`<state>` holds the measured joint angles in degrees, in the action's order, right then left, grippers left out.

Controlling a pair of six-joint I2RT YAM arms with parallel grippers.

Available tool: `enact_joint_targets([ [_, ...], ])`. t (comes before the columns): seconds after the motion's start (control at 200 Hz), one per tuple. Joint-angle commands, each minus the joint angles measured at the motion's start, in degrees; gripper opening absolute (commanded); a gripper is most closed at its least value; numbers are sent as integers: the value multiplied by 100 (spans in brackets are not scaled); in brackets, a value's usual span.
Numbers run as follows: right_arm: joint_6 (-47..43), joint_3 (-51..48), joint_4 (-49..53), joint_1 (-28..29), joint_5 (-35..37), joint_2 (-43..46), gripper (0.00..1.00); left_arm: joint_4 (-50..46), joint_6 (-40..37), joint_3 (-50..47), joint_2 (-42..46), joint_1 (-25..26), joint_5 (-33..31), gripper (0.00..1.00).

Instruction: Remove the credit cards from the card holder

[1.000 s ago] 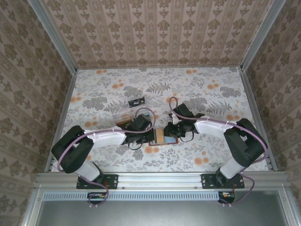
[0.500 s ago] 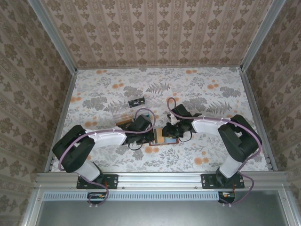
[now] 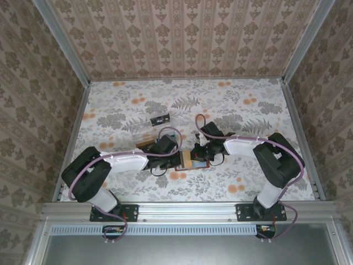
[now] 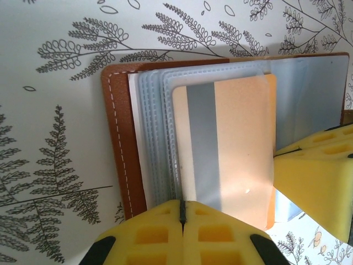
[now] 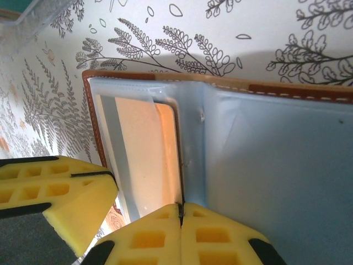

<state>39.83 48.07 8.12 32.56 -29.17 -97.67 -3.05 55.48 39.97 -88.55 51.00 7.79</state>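
The card holder, a brown leather wallet, lies open on the table between both arms, its blue-grey lining and clear sleeves showing. An orange credit card with a grey stripe sits in the top sleeve. My left gripper is shut on the near edge of the card holder's sleeves, right beside the card's edge. My right gripper comes in from the opposite side and is shut on the thin edge of the orange card. In the top view the left gripper and right gripper nearly touch over the holder.
A black card and a clear plastic piece lie on the flowered table behind the left arm. Patterned walls close in the table on three sides. The right fingers crowd the holder's middle.
My right gripper has closed its fingers on the card's edge, and its arm has shifted slightly left toward the holder. The left arm and the holder have stayed put.
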Motion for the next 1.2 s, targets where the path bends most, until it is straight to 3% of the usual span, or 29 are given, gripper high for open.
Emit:
enact_joint_targets([
  [0.0, -68, 124, 220, -68, -1, 33, 0, -309, 61, -33, -66, 22, -73, 0],
  [0.385, -278, -74, 296, -320, -154, 231, 0, -469, 34, -27, -66, -29, -85, 0],
  [0.445, -218, -111, 156, -320, -231, 187, 13, -469, 7, 24, -111, -34, -60, 0],
  [0.645, -42, -167, -262, -320, -508, -66, 22, -426, -7, 99, -218, -37, 10, 0],
  [1.195, 16, -140, -364, -315, -579, -309, 21, -415, -38, 152, -259, -33, 47, 0],
])
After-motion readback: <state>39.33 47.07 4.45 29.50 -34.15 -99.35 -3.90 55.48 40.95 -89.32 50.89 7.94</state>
